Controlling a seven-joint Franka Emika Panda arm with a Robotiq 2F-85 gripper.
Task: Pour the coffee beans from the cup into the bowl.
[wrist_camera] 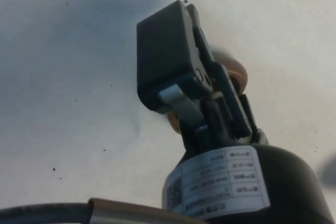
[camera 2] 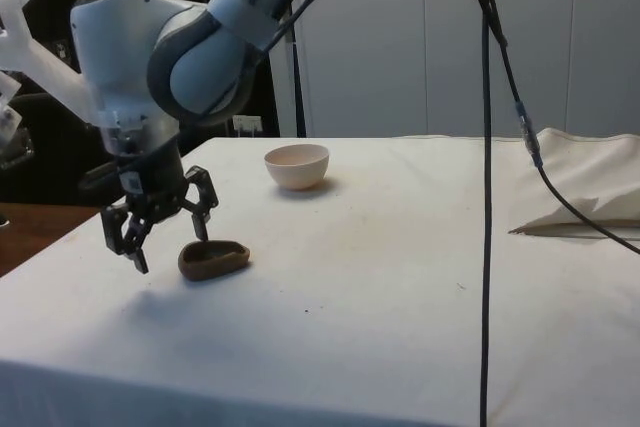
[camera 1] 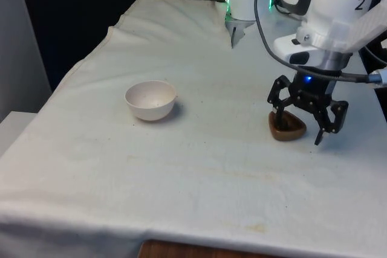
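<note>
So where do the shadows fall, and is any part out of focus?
Front view: a soft shadow lies beside the bowl towards the view's right. Side view: the end effector darkens the cloth beneath it. Wrist view: a broad shadow on the cloth; the near housing is blurred.

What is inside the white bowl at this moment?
The white bowl looks empty in the front view: only its pale inner wall shows. Its near rim covers part of the bottom. The hand is at the brown cup.
</note>
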